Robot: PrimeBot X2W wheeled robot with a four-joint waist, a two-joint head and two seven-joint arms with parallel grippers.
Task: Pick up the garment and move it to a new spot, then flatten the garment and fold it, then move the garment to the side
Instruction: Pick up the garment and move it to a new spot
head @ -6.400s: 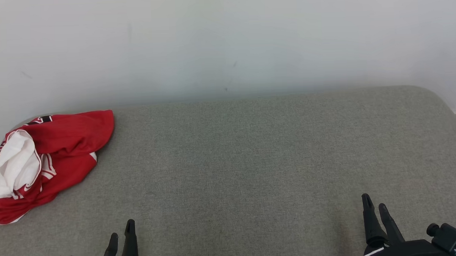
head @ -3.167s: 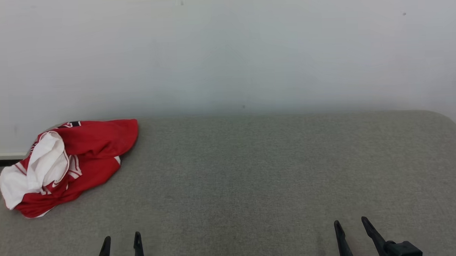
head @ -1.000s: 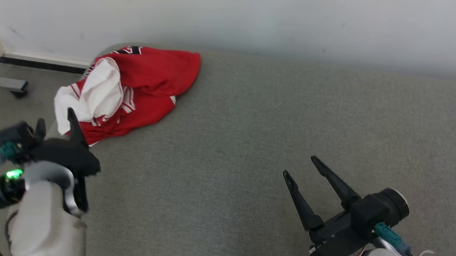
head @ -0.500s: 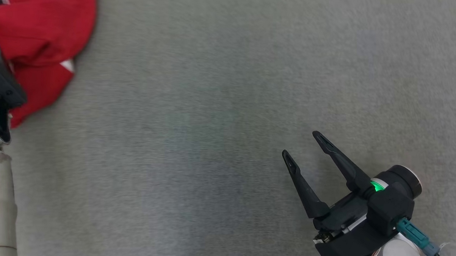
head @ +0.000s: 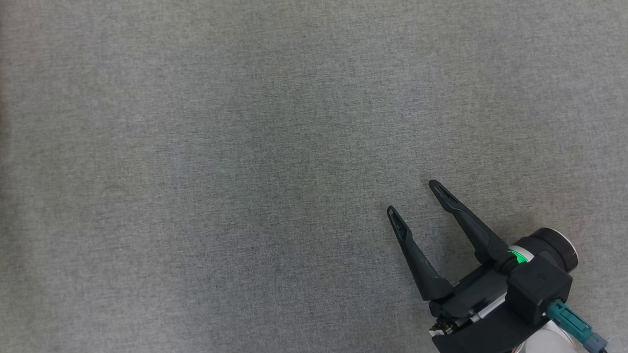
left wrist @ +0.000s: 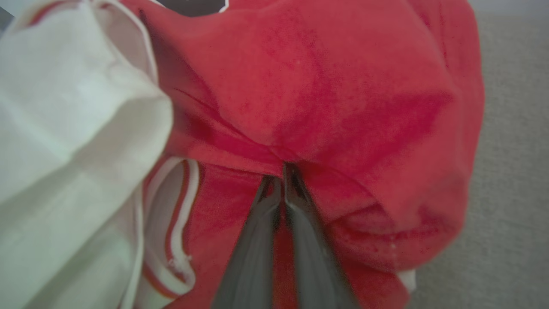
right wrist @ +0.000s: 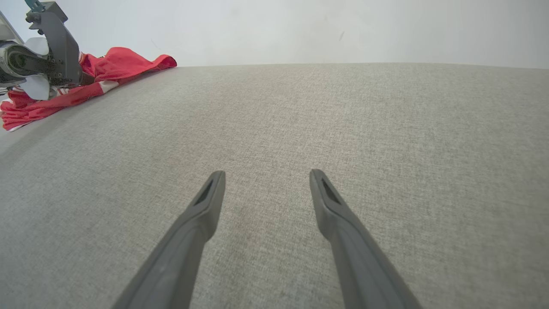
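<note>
Left wrist view: my left gripper [left wrist: 283,171] is clenched, its two dark fingers [left wrist: 253,240] pressed together, tips sunk into a crease of the crumpled red-and-white jersey garment [left wrist: 343,86].
Grasp: a fold of the red cloth is pinched between my left fingertips, and more red shows in the narrow slit lower down between the fingers.
Cloth close up: red panels bulge above and to the right of the tips. A loose white panel lies on the left, and a white band with red stripes curls just beside the left finger. A dark patch edged in white sits at the top edge.
Where the garment is: in the right wrist view it lies bunched at the far left corner of the grey woven fabric surface [right wrist: 300,128], close to the white wall [right wrist: 300,25]. In the head view a red sliver of it shows at the upper left edge.
Left arm: in the right wrist view, my left arm's dark wrist housing [right wrist: 55,47] stands over the garment at the upper left.
Right side: my right gripper [head: 412,197] is released, fingers spread in a wide V with grey surface showing between them.
Right side, place: lower right of the head view, well apart from the garment, fingers pointing up and to the left.
Surface contact: I cannot tell whether my right fingertips touch the grey surface.
</note>
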